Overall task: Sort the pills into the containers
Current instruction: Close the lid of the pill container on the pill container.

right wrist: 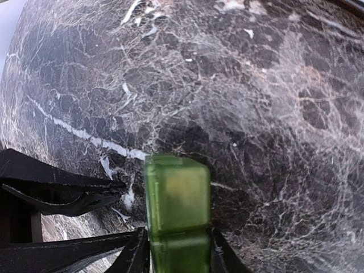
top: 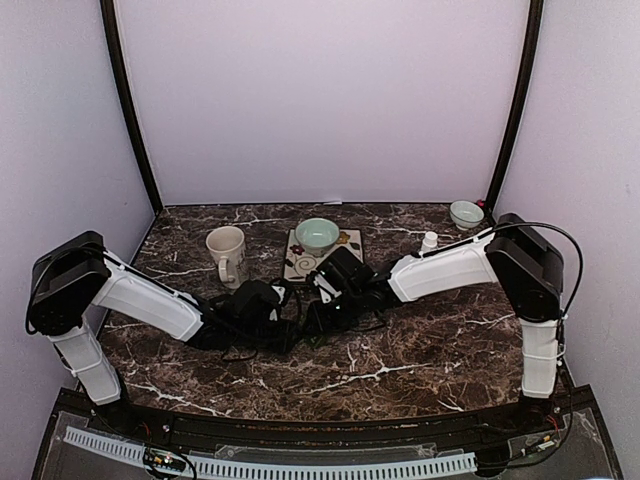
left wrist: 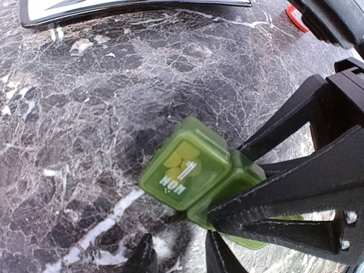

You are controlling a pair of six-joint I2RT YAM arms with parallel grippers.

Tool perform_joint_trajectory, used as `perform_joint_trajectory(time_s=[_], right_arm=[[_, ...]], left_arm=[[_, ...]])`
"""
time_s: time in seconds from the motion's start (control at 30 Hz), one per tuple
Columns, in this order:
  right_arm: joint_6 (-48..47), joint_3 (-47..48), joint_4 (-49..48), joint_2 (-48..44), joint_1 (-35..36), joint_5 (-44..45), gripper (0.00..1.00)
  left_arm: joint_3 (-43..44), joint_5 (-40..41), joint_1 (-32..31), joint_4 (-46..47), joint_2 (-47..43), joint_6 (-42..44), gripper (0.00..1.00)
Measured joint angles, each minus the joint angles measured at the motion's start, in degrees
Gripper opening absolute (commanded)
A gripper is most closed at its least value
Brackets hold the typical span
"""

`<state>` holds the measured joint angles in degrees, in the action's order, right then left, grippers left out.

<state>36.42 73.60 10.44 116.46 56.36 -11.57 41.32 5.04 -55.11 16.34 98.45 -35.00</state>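
Table [top: 430, 350]: dark brown marble with white veins, spanning the enclosure. Mid-table: green pill box [right wrist: 177, 199], clamped at one end in the right gripper [right wrist: 177, 245]; MON compartment holds yellow pills [left wrist: 181, 159]. Left gripper [left wrist: 179, 257] just beside it, jaws apart and holding nothing. Beyond: cream mug [top: 226, 250], pale green bowl [top: 317, 235]. Rear: lilac walls [top: 320, 100].

Soft even light; wrist views warped, blurry.

From above, my left gripper [left wrist: 179, 259] and right gripper [right wrist: 177, 256] are hiding the pill box [left wrist: 185, 170]. At my left wrist, my right fingers [left wrist: 273, 193] are covering much of it past the MON compartment [left wrist: 181, 173]; at my right wrist, the bottom edge is cutting it off.
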Motion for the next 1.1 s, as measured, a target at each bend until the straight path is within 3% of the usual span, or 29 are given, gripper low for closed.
perform_joint_trajectory(time_s=[0.53, 0.73, 1.1], right_arm=[[0.44, 0.63, 1.53, 0.04, 0.61, 1.07, 0.00], [1.42, 0.50, 1.55, -0.15, 0.57, 0.72, 0.00], [6.80, -1.79, -4.61, -0.61, -0.09, -12.33, 0.29]], left_arm=[[-4.85, 1.66, 0.26, 0.04, -5.68, -1.42, 0.31], [-4.92, 2.29, 0.26, 0.11, -6.78, -1.60, 0.31], [-8.28, 5.07, 0.26, -0.15, -14.14, -2.27, 0.32]])
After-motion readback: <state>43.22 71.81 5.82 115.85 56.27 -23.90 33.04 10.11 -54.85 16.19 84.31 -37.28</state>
